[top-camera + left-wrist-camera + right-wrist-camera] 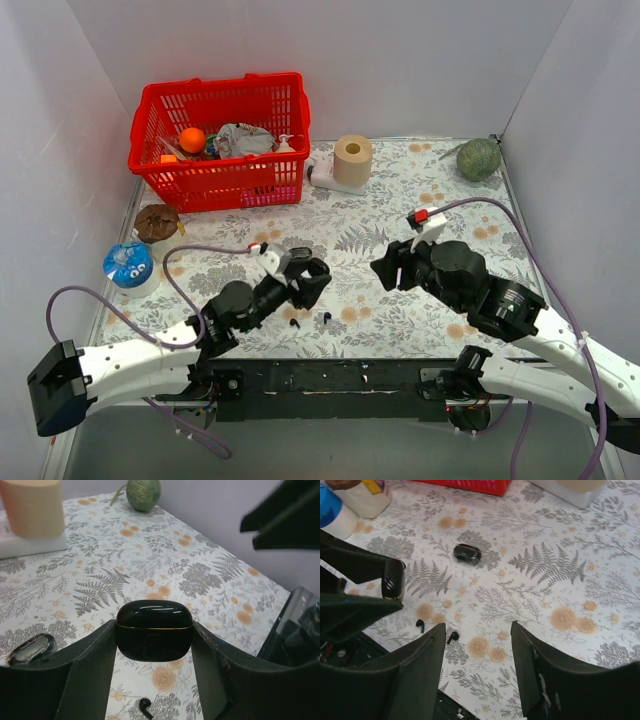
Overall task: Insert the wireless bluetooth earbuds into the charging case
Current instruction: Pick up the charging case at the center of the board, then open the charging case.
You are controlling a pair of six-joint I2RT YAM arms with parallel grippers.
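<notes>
Floral worktop (400,200), left side: left claw (310,283) clamped on closed charging case (154,631), raised, likely presenting it for opening. Two earbuds (420,625) loose on worktop near it. Right claw (477,627) wide, empty, hovering, probably for lid or buds.

Case (154,630): glossy black and rounded, lid shut; it is being gripped level by the left gripper (310,281), raised off the mat, centre of the left wrist view.
First bud (420,625): tiny, black, short-stemmed; it is lying on the mat, lower left of the right wrist view.
Second bud (452,637): alike, lying just right of the first, apart from it.
Second case (467,553): glossy black, closed, lying flat, upper middle.
</notes>
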